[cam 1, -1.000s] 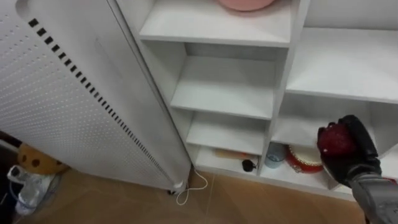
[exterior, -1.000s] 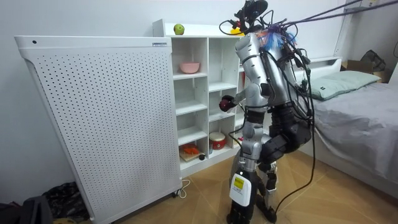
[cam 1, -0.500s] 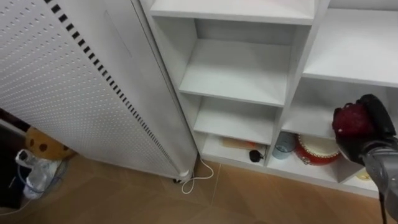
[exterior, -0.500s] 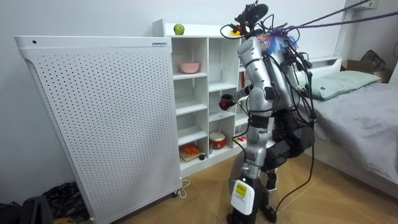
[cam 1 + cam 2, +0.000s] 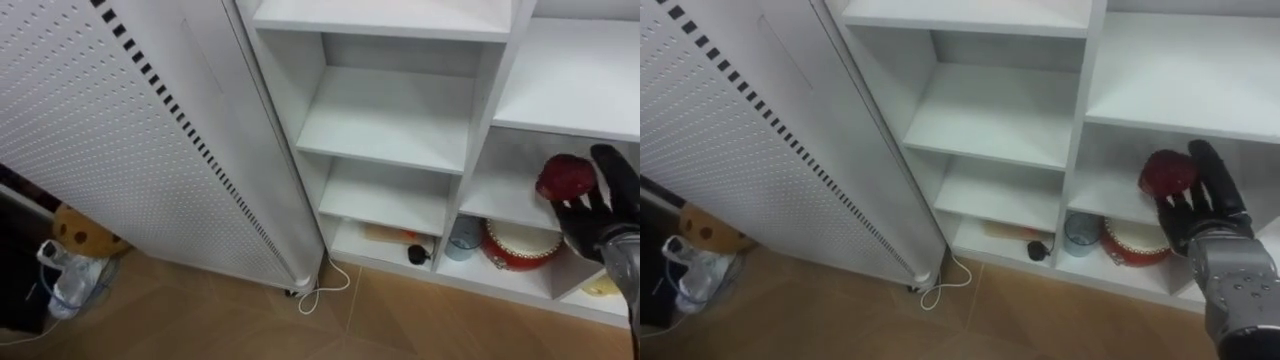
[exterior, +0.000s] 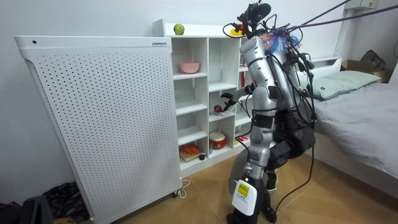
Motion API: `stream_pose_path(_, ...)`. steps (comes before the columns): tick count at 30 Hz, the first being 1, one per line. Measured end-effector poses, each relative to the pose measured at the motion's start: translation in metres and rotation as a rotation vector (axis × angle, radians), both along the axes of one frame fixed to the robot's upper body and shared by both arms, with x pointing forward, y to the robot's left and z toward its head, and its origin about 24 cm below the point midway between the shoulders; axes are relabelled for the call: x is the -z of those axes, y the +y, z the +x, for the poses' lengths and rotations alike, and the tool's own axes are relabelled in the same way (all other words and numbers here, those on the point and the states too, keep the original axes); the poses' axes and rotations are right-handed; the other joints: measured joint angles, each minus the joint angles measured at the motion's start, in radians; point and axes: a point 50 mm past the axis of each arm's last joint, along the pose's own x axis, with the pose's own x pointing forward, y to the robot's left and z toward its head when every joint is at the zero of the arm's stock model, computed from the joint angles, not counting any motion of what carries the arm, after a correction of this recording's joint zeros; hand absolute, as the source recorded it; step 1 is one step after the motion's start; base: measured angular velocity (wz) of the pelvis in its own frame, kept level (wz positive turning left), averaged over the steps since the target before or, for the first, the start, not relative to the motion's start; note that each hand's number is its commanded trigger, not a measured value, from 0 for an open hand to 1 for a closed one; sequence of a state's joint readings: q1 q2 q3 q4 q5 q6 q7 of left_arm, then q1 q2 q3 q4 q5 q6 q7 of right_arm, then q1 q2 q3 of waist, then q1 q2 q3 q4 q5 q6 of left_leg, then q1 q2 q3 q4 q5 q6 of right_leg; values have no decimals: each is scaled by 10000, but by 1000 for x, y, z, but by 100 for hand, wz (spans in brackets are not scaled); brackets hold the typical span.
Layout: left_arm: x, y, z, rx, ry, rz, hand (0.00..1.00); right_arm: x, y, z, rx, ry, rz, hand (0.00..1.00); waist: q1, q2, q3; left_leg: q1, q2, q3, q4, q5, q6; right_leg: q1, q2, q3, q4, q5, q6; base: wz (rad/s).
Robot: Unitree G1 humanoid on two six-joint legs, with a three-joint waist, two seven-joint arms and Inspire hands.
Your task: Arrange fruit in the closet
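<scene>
- The right hand [image 5: 606, 215] has its fingers spread straight and apart, clamped on nothing. Their tips stand just beside the red fruit [image 5: 566, 177]; whether they brush it I cannot tell.
- The red fruit appears to rest on a shelf [image 5: 497, 206] in the right column of the closet [image 5: 484, 120], set back from the shelf's front edge. The room view agrees, with the fruit lying on that shelf under the outstretched hand.
- Main risk: the fruit is round. A finger catching it as the hand backs out could roll it forward and off.
- A fall would land it on the red-and-white pot [image 5: 518, 245] or the cup [image 5: 463, 237] one shelf down, or on the floor.
- Open room: bare shelf lies behind the fruit, so a nudge inward looks safe. The divider closes the left side and the upper shelf [image 5: 570, 80] caps the bay. The clear way out is straight back toward the robot.
- The perforated panel [image 5: 120, 120] stands well apart.
</scene>
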State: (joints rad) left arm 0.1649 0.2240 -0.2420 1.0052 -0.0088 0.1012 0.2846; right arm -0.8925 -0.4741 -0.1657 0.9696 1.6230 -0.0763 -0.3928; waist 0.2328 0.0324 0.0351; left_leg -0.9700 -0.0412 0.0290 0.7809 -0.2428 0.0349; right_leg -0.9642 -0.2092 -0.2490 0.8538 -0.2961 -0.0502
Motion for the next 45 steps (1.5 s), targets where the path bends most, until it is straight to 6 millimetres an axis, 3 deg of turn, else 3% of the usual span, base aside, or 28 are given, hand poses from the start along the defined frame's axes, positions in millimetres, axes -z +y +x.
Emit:
stream_pose_path(4,0,1,-7,-81,102,153,0,-5,-6,-2,615,-87,405,0,0,118,-25,1,5,5,4,-4,3,-1,-11,-5,4,-5,-8,0)
stream_pose_path(9,0,1,-7,-58,-40,109,0,-6,-10,-4,974,-130,606,0,15,134,-27,3,129,79,3,-17,-1,-19,16,3,-2,2,-36,-2)
stream_pose_path(20,1,1,-9,-31,-161,4,0,-6,-15,-6,1298,-317,1143,0,-14,154,-29,83,139,213,3,-50,-3,-26,70,125,12,15,-55,-3)
stream_pose_path(26,3,1,-13,-15,132,-363,0,5,-17,-8,1263,-169,1061,0,34,248,7,766,283,288,-102,-144,5,638,199,226,-153,-16,1,-4)
stream_pose_path(30,3,1,-15,-98,255,-575,0,53,-26,-28,1154,630,733,0,122,248,36,1863,289,508,-445,-237,18,1642,156,255,-293,-192,94,0)
stream_pose_path(34,4,8,-17,-612,437,-617,0,100,-34,-55,1182,1742,463,0,162,184,77,2795,291,460,-961,-253,-47,2587,200,154,-802,-179,113,0)
stream_pose_path(36,4,12,-23,-908,645,-665,0,142,-38,-87,1111,2981,84,0,-27,188,71,3605,324,291,-1494,-189,-112,3556,333,-108,-1483,-95,164,10)
stream_pose_path(37,4,13,-24,-1006,678,-640,0,152,-38,-95,1052,3288,8,0,-119,171,67,3773,339,237,-1644,-165,-133,3754,379,-161,-1673,-61,178,10)
stream_pose_path(39,3,16,-24,-1045,720,-518,0,193,-32,-133,461,5011,-617,0,-347,-30,47,4525,374,193,-2267,-76,-183,4532,531,-273,-2340,57,192,0)
stream_pose_path(42,2,19,-21,-993,545,-348,0,241,-13,-189,-639,7078,-1122,0,-612,-160,-76,5424,503,124,-2934,26,-260,5572,851,-460,-3324,274,202,-7)
stream_pose_path(43,2,20,-21,-997,510,-322,0,248,-10,-199,-851,7412,-1149,0,-703,-176,-94,5587,519,119,-3065,35,-274,5764,901,-476,-3502,306,220,0)
stream_pose_path(45,1,20,-19,-1151,304,-309,0,274,3,-245,-1582,8802,-1169,0,-1116,-252,-168,6389,516,80,-3599,72,-307,6605,976,-562,-4148,372,287,4)
